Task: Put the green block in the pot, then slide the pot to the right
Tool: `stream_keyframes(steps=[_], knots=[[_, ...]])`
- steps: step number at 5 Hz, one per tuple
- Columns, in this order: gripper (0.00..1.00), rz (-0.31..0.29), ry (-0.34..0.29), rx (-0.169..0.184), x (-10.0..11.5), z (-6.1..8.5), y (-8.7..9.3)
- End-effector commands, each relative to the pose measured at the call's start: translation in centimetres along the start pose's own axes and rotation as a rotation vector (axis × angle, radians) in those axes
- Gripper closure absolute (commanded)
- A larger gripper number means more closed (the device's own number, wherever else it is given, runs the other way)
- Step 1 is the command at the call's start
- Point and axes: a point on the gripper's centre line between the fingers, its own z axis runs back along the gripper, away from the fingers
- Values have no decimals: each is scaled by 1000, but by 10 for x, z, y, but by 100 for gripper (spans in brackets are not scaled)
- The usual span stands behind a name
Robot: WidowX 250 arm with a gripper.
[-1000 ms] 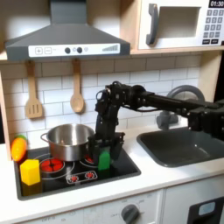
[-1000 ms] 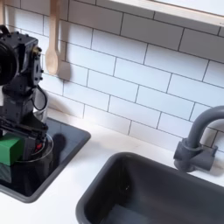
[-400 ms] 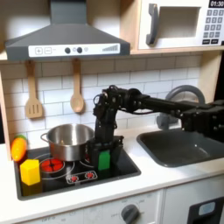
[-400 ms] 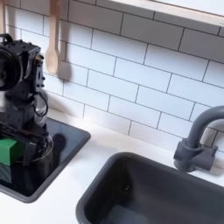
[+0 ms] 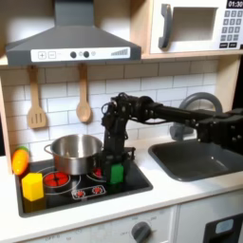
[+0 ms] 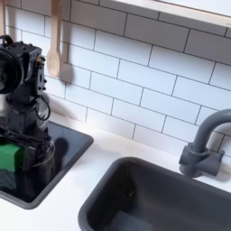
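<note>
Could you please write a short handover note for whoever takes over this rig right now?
Gripper: down over the stovetop, around the green block; whether it is clamped cannot be told.
Green block: at the stovetop beside the pot, on the first exterior view's right of it; also seen at the second exterior view's left edge.
Pot: at the back of the stovetop in the first exterior view.
Done: gripper is at the block.
Left: put the block into the pot, then slide the pot.

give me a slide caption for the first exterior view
WidowX tool lowered over the green block on the toy stovetop, beside the pot.
</note>
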Motion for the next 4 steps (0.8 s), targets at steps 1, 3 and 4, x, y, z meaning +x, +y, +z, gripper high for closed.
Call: stream_keyframes(steps=[1,3,4], knots=[[100,-26,-21,-9,-7,4,1],[100,-41,-82,-24,-16,26,11],[100,-72,-126,-26,-16,43,9]])
